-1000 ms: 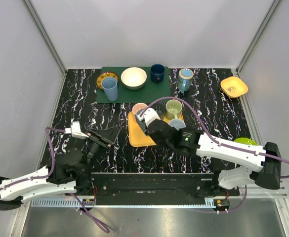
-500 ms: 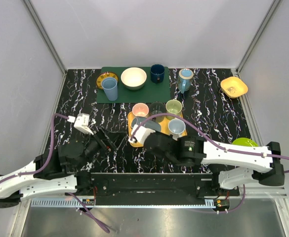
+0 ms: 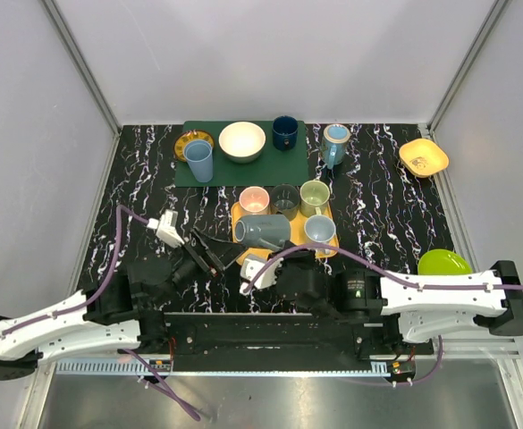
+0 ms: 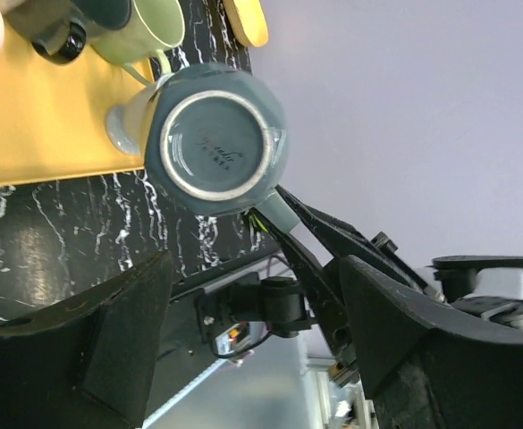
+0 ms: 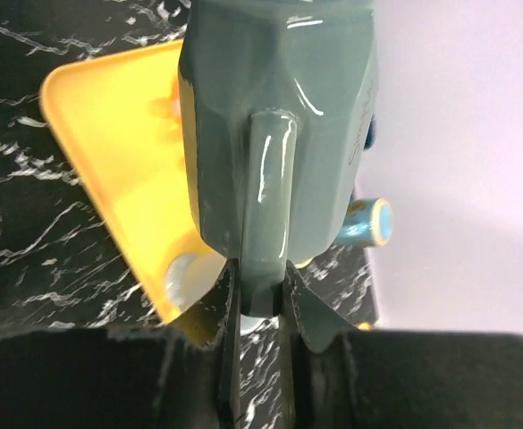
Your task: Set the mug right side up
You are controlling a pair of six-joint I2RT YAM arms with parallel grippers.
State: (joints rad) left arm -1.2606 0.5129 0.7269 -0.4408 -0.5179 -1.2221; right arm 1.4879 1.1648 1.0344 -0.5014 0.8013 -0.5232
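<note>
Grey mug hangs sideways above tray edge, handle pinched by right fingers; left fingers spread.

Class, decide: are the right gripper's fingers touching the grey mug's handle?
Touching. The right wrist view shows both fingers clamped on the handle of the mug, with no gap on either side.

Slate-grey mug, glossy. Bright yellow tray. Black table veined with white, like marble. Dark green mat. Cream bowl, navy cup, pink cup, lime-green plate.
</note>
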